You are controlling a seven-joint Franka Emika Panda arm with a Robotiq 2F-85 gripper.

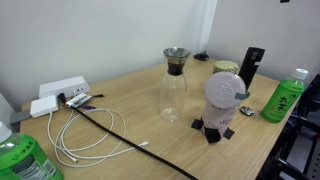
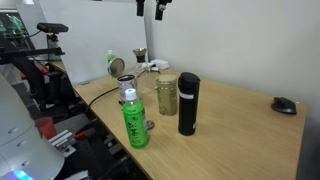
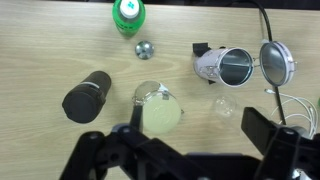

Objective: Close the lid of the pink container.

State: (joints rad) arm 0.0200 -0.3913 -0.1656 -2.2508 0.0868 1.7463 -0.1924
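Distance is seen between the gripper (image 3: pixel 190 140), spread wide and empty, and the pink container (image 3: pixel 222 66), placed ahead toward the wrist view's right (the lid (image 3: pixel 277 62) swung out beyond it).

Pink container (image 3: pixel 225 66) upright, open; lid (image 3: pixel 276 62) flipped back @ rim.
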